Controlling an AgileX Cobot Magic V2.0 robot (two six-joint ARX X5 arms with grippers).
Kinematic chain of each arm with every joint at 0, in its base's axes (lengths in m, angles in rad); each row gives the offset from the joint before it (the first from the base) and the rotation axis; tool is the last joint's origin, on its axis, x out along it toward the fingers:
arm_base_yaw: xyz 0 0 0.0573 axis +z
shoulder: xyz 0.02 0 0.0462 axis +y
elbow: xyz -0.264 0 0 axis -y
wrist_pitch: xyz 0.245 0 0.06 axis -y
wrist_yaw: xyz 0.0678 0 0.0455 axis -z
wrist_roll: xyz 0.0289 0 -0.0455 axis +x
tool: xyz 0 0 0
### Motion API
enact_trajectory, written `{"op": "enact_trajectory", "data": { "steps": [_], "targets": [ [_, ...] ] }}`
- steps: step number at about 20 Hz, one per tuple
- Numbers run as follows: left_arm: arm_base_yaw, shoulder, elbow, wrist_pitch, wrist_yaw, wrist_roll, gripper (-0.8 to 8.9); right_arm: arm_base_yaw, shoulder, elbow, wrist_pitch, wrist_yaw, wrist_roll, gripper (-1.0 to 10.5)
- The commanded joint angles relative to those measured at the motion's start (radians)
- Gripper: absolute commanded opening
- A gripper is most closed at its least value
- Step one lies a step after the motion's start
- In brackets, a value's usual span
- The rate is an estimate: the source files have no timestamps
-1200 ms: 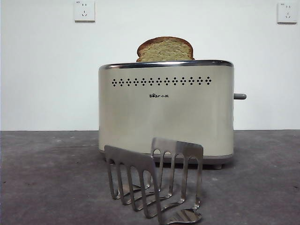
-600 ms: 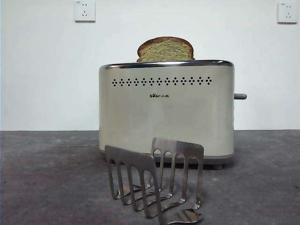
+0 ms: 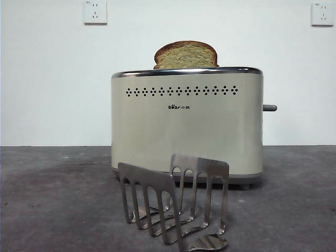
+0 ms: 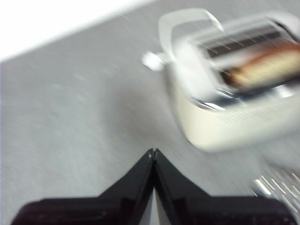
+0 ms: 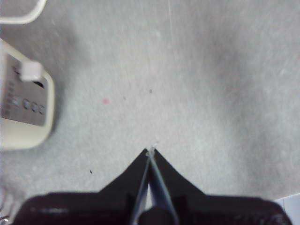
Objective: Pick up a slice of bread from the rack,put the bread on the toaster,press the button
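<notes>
The slice of bread [image 3: 185, 55] already stands in the toaster [image 3: 186, 126], its rounded top above the chrome rim, while the rack [image 3: 173, 207] sits empty in front on the counter [image 3: 52, 199]. What remains is the button [image 3: 269, 108] — a stubby lever sticking out sideways from the toaster's narrow end. Both grippers are closed on nothing above bare counter. The right gripper [image 5: 150, 151] looks the nearer, the lever end just off to its side; the left gripper [image 4: 153, 152] sees the opposite end, blurred.

We seem to be at a staged test bench, not a home kitchen. Behind the toaster [image 3: 186, 123] rises a bare white wall [image 3: 47, 79] with two sockets [image 3: 95, 11]; beneath it lies a plain grey worktop [image 3: 52, 199].
</notes>
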Motion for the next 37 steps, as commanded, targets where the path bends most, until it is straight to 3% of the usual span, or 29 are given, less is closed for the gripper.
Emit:
{"op": "enact_trajectory", "data": {
  "steps": [1,3,5,10,20,37],
  "targets": [
    [0.094,-0.178,-0.381,0.294,0.027,0.036,-0.03,0.001,0.054,0.002,0.005,0.004,-0.011,0.0],
    [0.2,-0.362,-0.695,0.543,0.072,0.046,-0.03,0.001,0.106,0.002,0.029,0.004,-0.011,0.0],
    [0.283,-0.543,-0.926,0.7,0.131,0.026,-0.03,0.001,0.146,0.002,0.06,0.004,-0.011,0.0],
    [0.369,-0.829,-1.195,0.756,0.12,-0.044,-0.03,0.001,0.222,0.002,0.218,0.004,-0.011,0.0],
    [0.383,-0.953,-1.336,0.796,0.12,-0.045,-0.03,0.0,0.235,0.002,0.493,0.005,-0.011,0.0],
    [0.418,-0.953,-1.336,0.792,0.128,-0.045,-0.03,0.0,0.235,0.002,0.491,0.005,-0.011,0.0]
  ]
}}
